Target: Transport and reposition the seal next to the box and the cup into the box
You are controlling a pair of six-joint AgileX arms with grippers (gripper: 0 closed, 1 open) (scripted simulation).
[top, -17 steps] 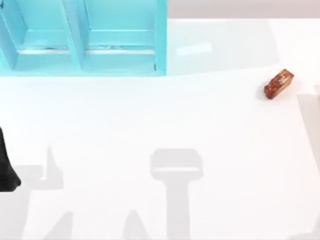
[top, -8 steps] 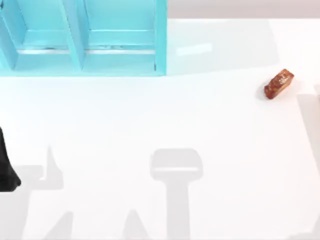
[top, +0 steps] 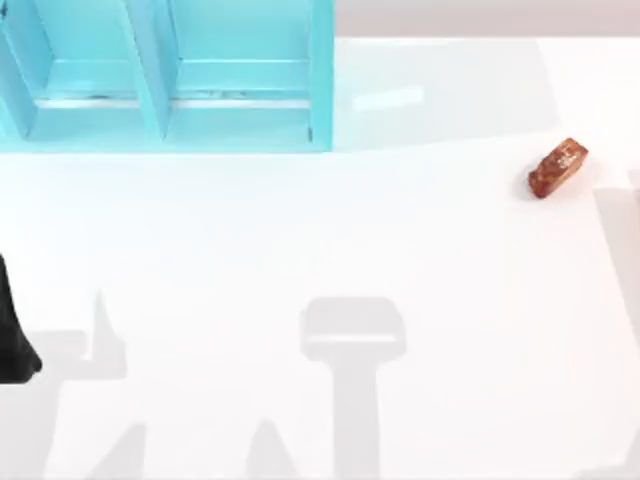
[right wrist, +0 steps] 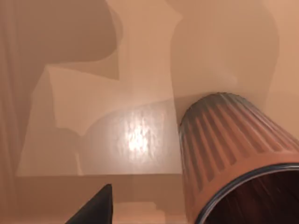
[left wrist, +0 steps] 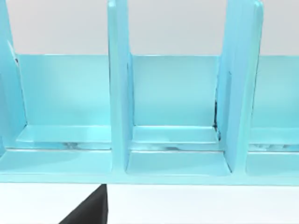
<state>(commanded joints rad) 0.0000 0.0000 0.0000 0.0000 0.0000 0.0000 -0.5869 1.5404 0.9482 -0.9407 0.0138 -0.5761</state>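
The seal (top: 558,168), a small orange-brown block, lies on its side on the white table at the far right, well away from the box. The box (top: 165,75) is a light blue open case with upright dividers at the back left; the left wrist view faces its compartments (left wrist: 175,107). In the right wrist view the ribbed reddish-brown cup (right wrist: 233,154) is very close to my right gripper, with its dark inside (right wrist: 261,198) showing. Whether the gripper touches it I cannot tell. My left arm (top: 12,340) is parked at the table's left edge.
Shadows of the arms fall across the front of the white table (top: 330,230). A broad stretch of bare table lies between the box and the seal.
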